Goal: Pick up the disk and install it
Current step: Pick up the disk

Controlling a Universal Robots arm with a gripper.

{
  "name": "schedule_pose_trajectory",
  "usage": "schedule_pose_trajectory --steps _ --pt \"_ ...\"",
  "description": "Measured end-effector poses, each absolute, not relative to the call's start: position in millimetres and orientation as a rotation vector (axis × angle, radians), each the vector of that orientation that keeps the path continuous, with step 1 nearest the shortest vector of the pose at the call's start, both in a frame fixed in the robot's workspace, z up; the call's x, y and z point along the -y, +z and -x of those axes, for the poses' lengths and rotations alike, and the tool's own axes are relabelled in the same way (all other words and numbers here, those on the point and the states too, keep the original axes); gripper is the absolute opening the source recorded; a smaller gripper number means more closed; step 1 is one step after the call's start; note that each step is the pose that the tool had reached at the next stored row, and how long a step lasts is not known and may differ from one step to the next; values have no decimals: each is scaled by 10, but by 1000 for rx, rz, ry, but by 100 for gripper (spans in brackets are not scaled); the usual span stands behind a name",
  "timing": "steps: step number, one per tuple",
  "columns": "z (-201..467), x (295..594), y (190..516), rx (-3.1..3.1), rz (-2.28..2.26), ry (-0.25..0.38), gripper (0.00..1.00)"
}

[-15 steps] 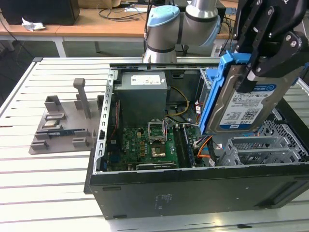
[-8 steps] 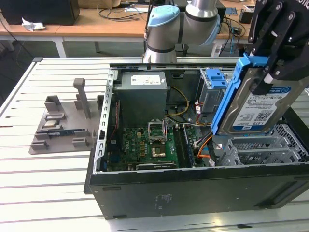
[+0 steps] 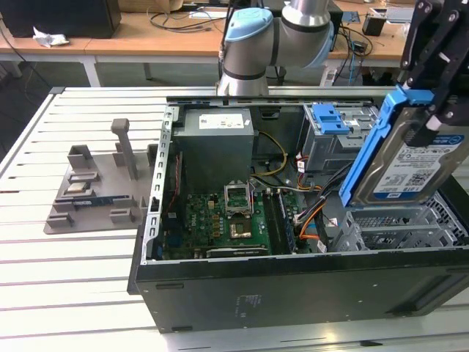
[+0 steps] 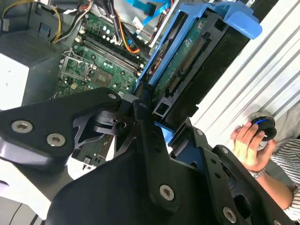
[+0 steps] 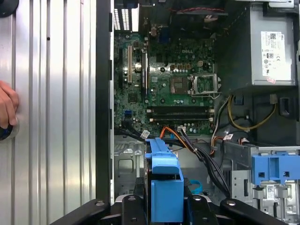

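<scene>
Exterior view: claw [image 3: 434, 117] is clamped on the disk [image 3: 410, 165], which hangs tilted on edge above the open drive cage [image 3: 407, 227] at the exterior view's right end of the computer case [image 3: 293, 293]. I'd judge it stiff, dense for its size, shock-sensitive, with slick metal faces. Second wrist view shows its bare circuit board [image 4: 185, 61] exposed, so grip belongs on the blue carrier [image 4: 234, 18] side rails, not the faces.

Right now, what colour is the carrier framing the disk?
Blue. The carrier around the silver disk shows best in the exterior view.
</scene>
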State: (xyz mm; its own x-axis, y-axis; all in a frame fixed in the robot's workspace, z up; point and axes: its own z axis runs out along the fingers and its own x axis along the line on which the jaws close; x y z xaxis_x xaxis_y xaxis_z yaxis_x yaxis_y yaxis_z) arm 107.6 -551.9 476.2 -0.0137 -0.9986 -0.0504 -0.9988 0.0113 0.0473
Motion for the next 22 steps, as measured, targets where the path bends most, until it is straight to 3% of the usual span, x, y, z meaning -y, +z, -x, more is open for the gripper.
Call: schedule_pose_trajectory --steps 22 --pt "-1287 5594 4694 -2237 2199 108 37"
